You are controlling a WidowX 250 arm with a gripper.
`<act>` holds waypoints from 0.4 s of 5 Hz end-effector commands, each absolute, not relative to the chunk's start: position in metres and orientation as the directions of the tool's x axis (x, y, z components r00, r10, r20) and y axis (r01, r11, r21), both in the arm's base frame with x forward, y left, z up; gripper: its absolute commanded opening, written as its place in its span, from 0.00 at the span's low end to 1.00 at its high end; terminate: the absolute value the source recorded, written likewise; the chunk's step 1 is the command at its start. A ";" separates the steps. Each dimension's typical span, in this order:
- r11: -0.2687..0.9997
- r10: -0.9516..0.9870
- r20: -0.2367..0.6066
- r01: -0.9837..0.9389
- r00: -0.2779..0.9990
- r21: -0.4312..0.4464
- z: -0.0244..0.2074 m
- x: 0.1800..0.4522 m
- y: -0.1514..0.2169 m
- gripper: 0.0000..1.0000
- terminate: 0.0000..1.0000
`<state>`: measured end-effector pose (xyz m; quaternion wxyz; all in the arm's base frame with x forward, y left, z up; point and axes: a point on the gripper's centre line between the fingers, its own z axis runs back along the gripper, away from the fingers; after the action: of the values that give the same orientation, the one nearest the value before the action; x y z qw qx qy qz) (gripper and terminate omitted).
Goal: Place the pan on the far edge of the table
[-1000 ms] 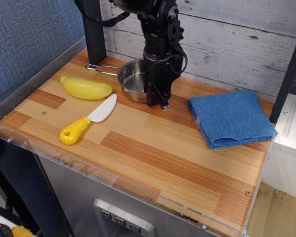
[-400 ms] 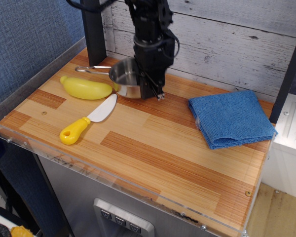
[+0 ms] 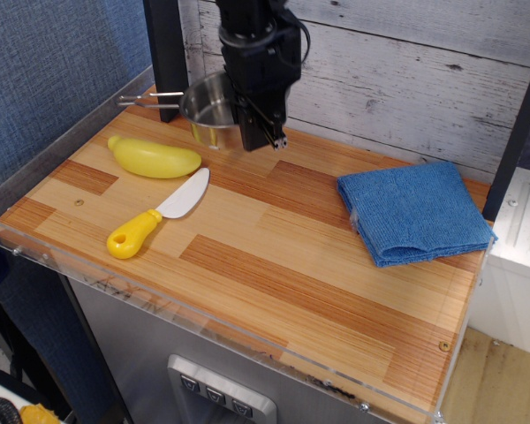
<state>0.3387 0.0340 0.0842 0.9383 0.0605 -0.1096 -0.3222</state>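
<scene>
The pan [image 3: 210,108], a small shiny steel saucepan with a thin wire loop handle [image 3: 146,99] pointing left, hangs lifted above the back left part of the wooden table [image 3: 274,256]. My gripper [image 3: 263,137] comes down from above and is shut on the pan's right rim. Its fingertips point down and show below the rim. The pan sits a little tilted, above and behind the yellow banana.
A yellow toy banana [image 3: 155,157] lies at the left. A toy knife [image 3: 157,215] with a yellow handle lies in front of it. A folded blue cloth [image 3: 415,212] lies at the right. A dark post [image 3: 166,53] and a plank wall stand at the back.
The gripper has lifted the pan off the table and carried it up and to the left, towards the back left corner.
</scene>
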 end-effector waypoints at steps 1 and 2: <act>0.752 -0.660 0.252 0.620 0.708 0.224 0.129 0.292 0.009 0.00 0.00; 0.705 -0.709 0.253 0.674 0.659 0.221 0.129 0.263 -0.015 0.00 0.00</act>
<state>0.2611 -0.0206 0.1183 0.9124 0.0455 -0.1435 -0.3807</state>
